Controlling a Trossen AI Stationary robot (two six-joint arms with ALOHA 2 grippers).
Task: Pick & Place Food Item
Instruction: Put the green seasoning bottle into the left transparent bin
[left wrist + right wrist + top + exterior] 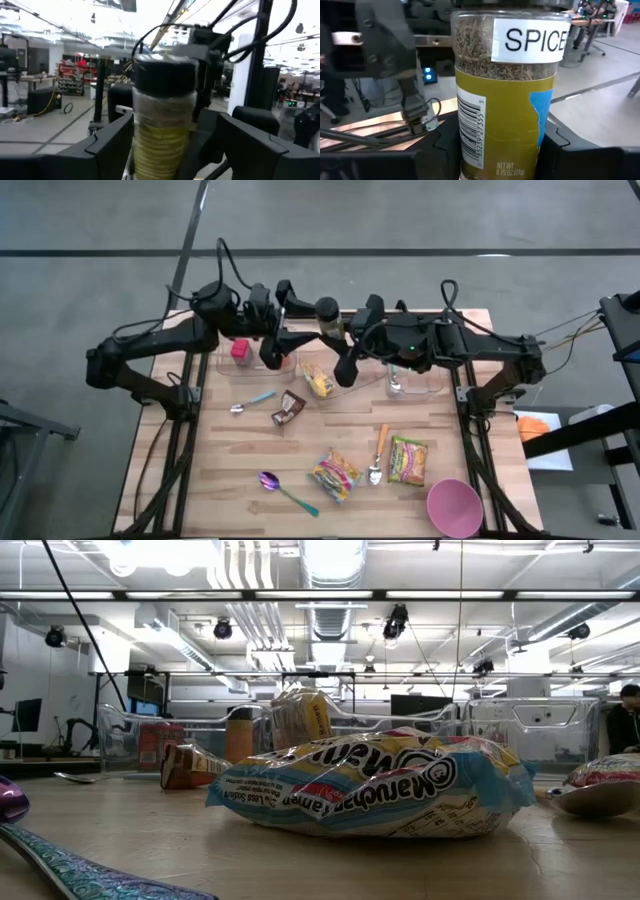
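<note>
Two grippers: both meet at the spice jar near the table's twelve o'clock edge, above the clear bins.
Spice jar: upright, black cap on top, yellow label with a barcode, dried herbs showing behind the word SPICE; held off the wooden table.
Right gripper: reaches in from three o'clock; its fingers are clamped on the jar's lower body.
Left gripper: comes in from nine o'clock; its fingers stand apart on either side of the jar, with gaps visible between pads and glass.
Clear bins: one at eleven o'clock holds a red item; another at one o'clock.
Table middle: yellow snack pack and brown wrapper, with a blue-handled spoon toward nine o'clock.
Six o'clock side: ramen packet, purple spoon, wooden-handled spoon, green packet.
Five o'clock corner: pink bowl.
</note>
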